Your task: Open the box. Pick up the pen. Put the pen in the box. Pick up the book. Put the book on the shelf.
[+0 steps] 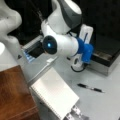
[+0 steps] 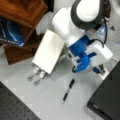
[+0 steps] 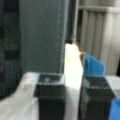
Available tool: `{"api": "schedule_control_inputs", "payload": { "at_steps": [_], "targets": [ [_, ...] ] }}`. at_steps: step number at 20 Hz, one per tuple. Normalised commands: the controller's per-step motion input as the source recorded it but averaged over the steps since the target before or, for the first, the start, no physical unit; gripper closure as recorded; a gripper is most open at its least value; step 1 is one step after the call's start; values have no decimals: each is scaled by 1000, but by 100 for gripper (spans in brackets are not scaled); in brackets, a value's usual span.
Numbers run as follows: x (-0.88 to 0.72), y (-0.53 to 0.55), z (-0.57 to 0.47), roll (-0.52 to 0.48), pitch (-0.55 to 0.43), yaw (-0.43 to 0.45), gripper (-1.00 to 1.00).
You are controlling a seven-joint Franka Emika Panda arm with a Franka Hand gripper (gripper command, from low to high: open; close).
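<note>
Box [image 1: 104, 68], lid seemingly down, stretching lengthwise toward a front view's right from gripper [image 1: 77, 63] hanging low at box's near corner; impossible to tell whether clamped or apart.

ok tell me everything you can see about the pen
The pen is slim, with a black body and a silvery section toward one end. It lies flat on the grey tabletop, in both front views, apart from the white spiral book and outside the box. Nothing touches it; the pincer is not on it.
</note>
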Motion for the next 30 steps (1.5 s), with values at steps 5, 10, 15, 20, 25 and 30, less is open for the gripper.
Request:
{"api": "schedule_control_inputs", "payload": {
  "at_steps": [5,10,15,20,25,30],
  "targets": [
    [-133,243,232,5,18,40,100],
    [-92,331,295,11,-2,73,100],
    [-56,423,331,33,22,21,100],
    [-36,418,241,83,52,-28,100],
    [-47,393,95,135,56,-76,100],
    [-104,357,-14,189,66,-108,100]
  ]
}}
